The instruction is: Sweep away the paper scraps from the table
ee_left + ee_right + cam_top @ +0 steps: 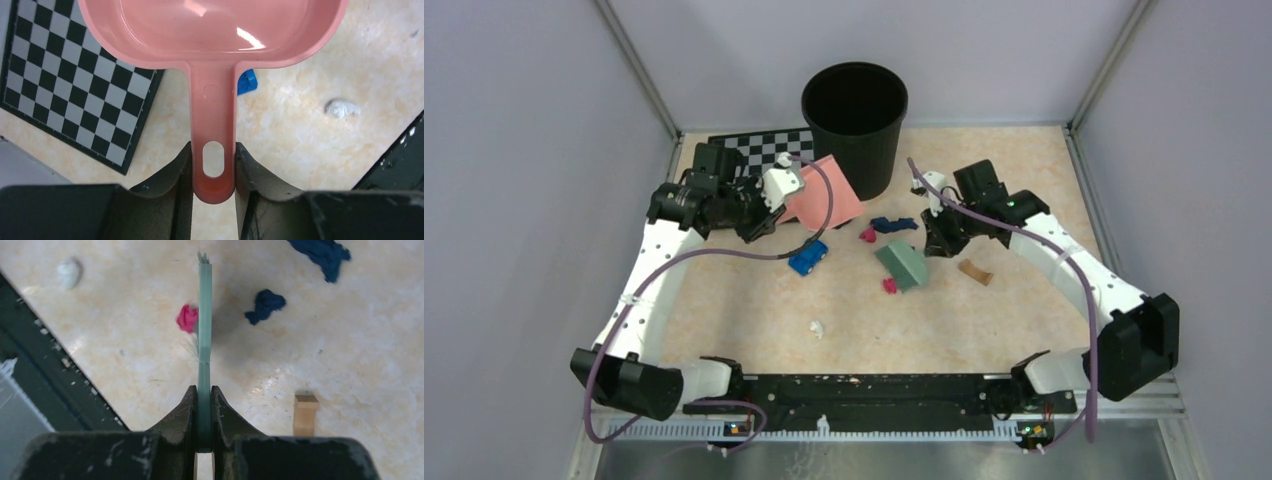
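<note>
Closest to us, we are seeing the black rail (864, 388) carrying both arm bases along the near edge of the surface (744, 310). We are recording the left tool (213, 165) standing partly closed, its fingers pressing both sides of the pink dustpan (210, 30) handle beside the hanging hole. The pan is sitting slightly left of centre, just left of the black bin (855, 125) and right of the checkerboard mat (754, 150). We are recording the right tool (204, 395) clamped fully on the thin handle of the grey-green brush (902, 265), whose head is lying at centre. The paper scraps (894, 224) are lying spread over the middle of the surface. We are noting a white scrap (816, 327) nearest, well apart from the rest, and a blue toy car (808, 258) just near of the pan. A dark blue scrap (265, 305) and a pink scrap (867, 235) are lying on the far side of the brush. A second pink scrap (890, 286) is lying just beside the brush's near-left end, and a tan scrap (975, 271) to its right.
</note>
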You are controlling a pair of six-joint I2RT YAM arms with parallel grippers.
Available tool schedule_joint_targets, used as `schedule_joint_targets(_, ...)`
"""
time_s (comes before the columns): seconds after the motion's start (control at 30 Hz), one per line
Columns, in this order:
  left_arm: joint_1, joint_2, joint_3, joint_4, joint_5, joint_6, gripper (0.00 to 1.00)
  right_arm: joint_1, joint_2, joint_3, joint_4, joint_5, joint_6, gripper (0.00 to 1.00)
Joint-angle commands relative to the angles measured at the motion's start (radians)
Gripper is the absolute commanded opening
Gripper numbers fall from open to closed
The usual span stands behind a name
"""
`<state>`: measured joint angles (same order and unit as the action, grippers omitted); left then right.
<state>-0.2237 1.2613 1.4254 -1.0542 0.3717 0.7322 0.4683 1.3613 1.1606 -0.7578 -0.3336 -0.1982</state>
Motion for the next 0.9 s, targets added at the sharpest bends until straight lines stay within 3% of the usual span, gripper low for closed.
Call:
schedule_joint_targets(0.0,-0.003,-0.001,0.056,-0.127,-0.078,0.093,0.00,0.007,-0.062,0.107,-0.139,-0.257,-0.171,0.00)
schedule_joint_targets(0.33,0.011,-0.027,0.032,-0.021,-0.491,0.261,0.00,0.087,0.150,0.294,-0.132,-0.419,-0.124,0.00)
schedule_joint_targets(0.43,0.031,-0.026,0.064,-0.036,-0.509,0.220,0.00,0.122,0.259,0.380,-0.164,-0.466,-0.120,0.00)
schedule_joint_targets(0.53,0.033,-0.030,0.078,-0.108,-0.528,0.201,0.00,0.138,0.354,0.428,-0.105,-0.531,-0.008,0.00)
schedule_joint_targets(0.77,0.038,-0.083,0.048,-0.210,-0.559,0.255,0.00,0.205,0.491,0.376,0.078,-0.646,0.298,0.00)
schedule_joint_targets(0.87,0.038,-0.085,0.044,-0.218,-0.534,0.263,0.00,0.207,0.517,0.349,0.117,-0.598,0.381,0.00)
